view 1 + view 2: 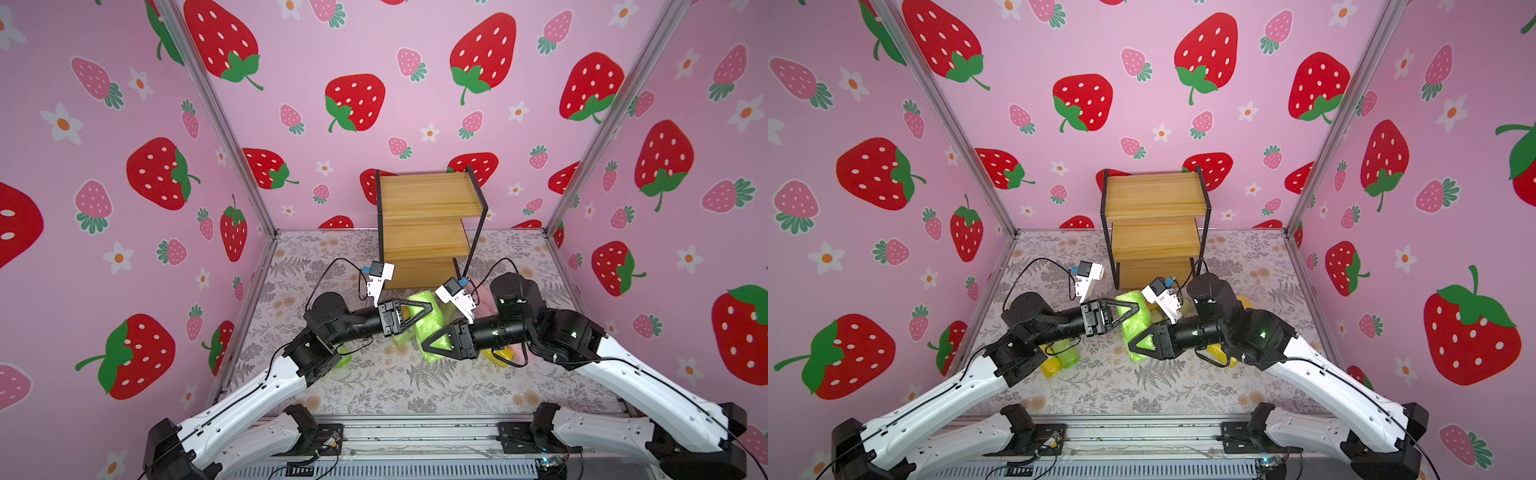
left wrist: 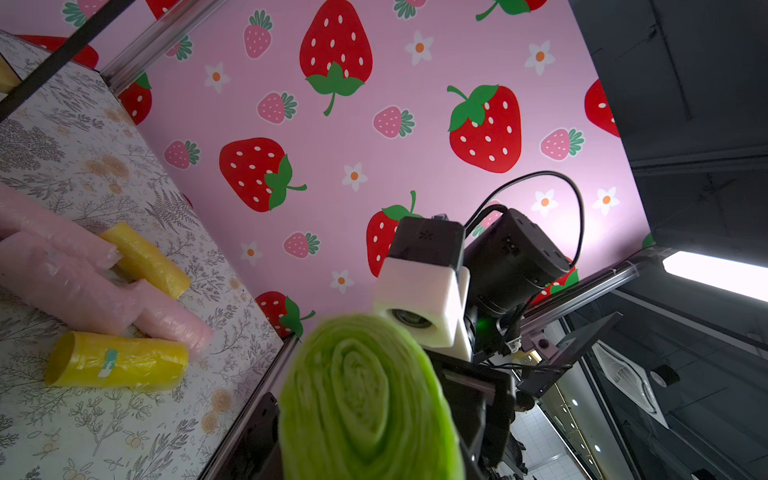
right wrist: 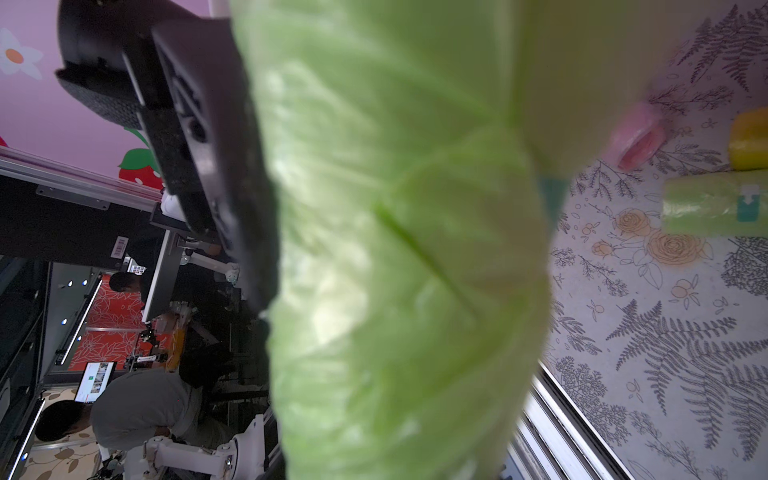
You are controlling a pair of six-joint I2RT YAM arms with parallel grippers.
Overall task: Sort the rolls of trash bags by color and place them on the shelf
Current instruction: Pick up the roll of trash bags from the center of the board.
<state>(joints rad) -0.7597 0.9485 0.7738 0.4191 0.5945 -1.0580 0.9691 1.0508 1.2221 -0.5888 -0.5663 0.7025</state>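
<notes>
top view: grn roll [image 1: 430,326] in left claw [image 1: 426,309].

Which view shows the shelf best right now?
Both top views: the shelf stands whole, all three wooden boards in sight. The left wrist view catches only a black frame bar; the right wrist view shows none of it.

green roll [image 1: 428,332] held aloft before shelf [image 1: 428,195]

Green roll [image 1: 428,330] of crinkly, softly glossy plastic, shelf [image 1: 428,195] of smooth wooden boards, matt black metal frame, matt floral-printed worktop [image 1: 415,386]
</notes>
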